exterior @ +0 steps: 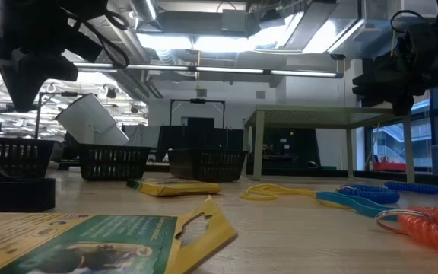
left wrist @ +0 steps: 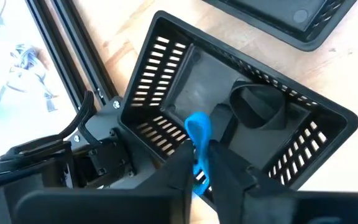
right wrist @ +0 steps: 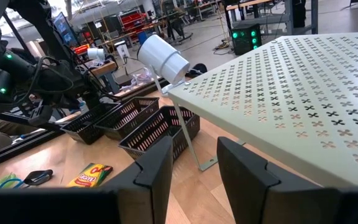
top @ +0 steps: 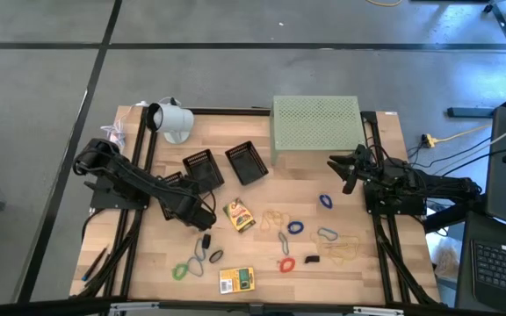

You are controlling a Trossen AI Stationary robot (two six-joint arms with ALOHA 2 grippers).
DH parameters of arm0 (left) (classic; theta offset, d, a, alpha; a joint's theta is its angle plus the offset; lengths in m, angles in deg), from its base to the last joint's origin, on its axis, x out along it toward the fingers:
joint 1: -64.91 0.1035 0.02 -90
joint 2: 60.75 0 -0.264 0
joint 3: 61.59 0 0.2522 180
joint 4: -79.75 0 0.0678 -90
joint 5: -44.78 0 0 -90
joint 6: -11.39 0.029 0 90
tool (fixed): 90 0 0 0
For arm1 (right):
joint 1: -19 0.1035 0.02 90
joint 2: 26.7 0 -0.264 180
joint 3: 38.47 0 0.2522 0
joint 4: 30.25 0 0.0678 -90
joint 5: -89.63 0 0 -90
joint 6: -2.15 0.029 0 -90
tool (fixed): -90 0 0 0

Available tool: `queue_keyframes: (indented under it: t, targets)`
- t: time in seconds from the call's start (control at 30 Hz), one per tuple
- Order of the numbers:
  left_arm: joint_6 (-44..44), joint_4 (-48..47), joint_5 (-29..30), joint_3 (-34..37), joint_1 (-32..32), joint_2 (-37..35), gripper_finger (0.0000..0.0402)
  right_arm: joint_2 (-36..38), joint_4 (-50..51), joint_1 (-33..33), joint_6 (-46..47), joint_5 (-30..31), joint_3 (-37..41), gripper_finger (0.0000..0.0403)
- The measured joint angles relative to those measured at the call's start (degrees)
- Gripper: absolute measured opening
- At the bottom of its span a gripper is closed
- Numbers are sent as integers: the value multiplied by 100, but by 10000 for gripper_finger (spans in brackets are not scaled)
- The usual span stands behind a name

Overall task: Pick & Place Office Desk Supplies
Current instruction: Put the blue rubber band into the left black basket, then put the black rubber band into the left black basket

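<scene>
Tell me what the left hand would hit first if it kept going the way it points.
Probably the floor of the black basket beneath it; the left hand, carrying a blue rubber band, aims into that basket, though depth is uncertain.

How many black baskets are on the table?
3. One basket stands to the left of the green stand, the middle basket beside it, the last basket under the left tool. None seems hidden.
</scene>
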Motion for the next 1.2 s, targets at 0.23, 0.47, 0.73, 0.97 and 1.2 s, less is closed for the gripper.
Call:
queue_keyframes:
  t: [0.23,0.47,0.73,0.97,1.2]
  targets:
    - [-89,42,-55,0,7,0,104,0,0,0,0,0,0,131]
    - [-96,591,-320,-32,7,2,114,0,0,0,2,0,0,131]
    - [353,2753,-201,-245,-223,7,105,0,-1,0,2,0,0,131]
    - [-444,3929,-239,-155,-693,290,118,0,-2,0,-30,0,0,131]
    - [-973,3902,-657,-149,-907,676,149,0,-4,0,-31,0,0,131]
